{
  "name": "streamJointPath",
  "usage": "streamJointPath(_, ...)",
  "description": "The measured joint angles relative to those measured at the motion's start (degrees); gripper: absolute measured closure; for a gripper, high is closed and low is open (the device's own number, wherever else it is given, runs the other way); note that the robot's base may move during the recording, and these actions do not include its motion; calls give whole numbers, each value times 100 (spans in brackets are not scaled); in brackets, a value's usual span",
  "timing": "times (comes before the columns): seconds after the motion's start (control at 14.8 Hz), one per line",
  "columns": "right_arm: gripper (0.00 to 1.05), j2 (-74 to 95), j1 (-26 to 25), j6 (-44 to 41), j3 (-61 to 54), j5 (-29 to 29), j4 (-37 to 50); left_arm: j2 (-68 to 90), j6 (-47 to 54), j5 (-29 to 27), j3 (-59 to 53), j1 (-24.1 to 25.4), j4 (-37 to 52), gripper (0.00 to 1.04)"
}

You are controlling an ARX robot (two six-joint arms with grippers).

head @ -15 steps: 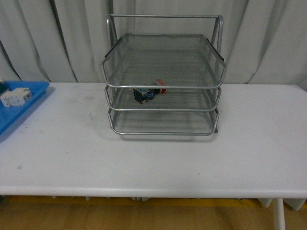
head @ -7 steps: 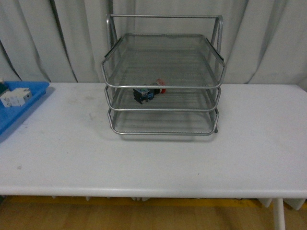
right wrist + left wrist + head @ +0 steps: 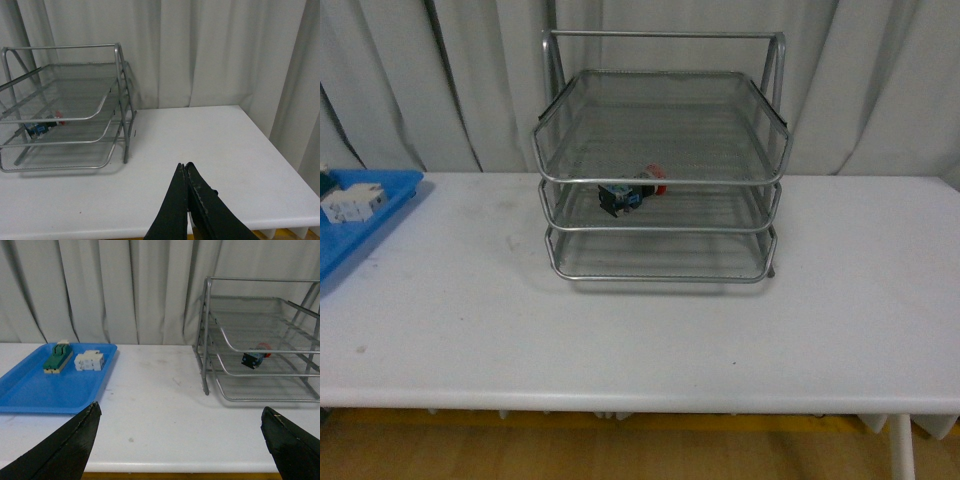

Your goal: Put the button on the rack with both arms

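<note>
Front: button (image 3: 632,190) lies on its side in rack (image 3: 660,180) middle tier, red cap pointing right; no arms visible.
L wrist: left pincer (image 3: 180,440) spread wide, button ahead to its right.
R wrist: right pincer (image 3: 186,175) pressed together, empty, button off to its left; neither clearly nearer.

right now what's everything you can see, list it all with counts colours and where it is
rack: 1, silver wire mesh, three tiers, middle of the table towards the curtain
button: 1, red cap on a black body with bluish detail, lying in the rack's middle tier
tray: 1, blue, on the table off to the robot's left
green-and-cream block: 1, in the tray
white block: 1, in the tray beside the green one
table: 1, white
curtain: pale grey, behind the table
left gripper: 1, black, open, over the table edge
right gripper: 1, black, shut, empty
</note>
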Motion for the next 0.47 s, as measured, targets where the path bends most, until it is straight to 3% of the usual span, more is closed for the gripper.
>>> streamJointPath(0.27,103,-417,0,0,0,2,-422,0,0,0,0,0,0,7)
streamJointPath(0.34,103,-564,0,2,2,2,-636,0,0,0,0,2,0,7)
streamJointPath(0.4,103,-1193,0,0,2,-15,-1491,0,-2,-2,0,0,0,7)
streamJointPath(0.47,103,-1432,2,0,11,-20,-1370,0,0,0,0,2,0,7)
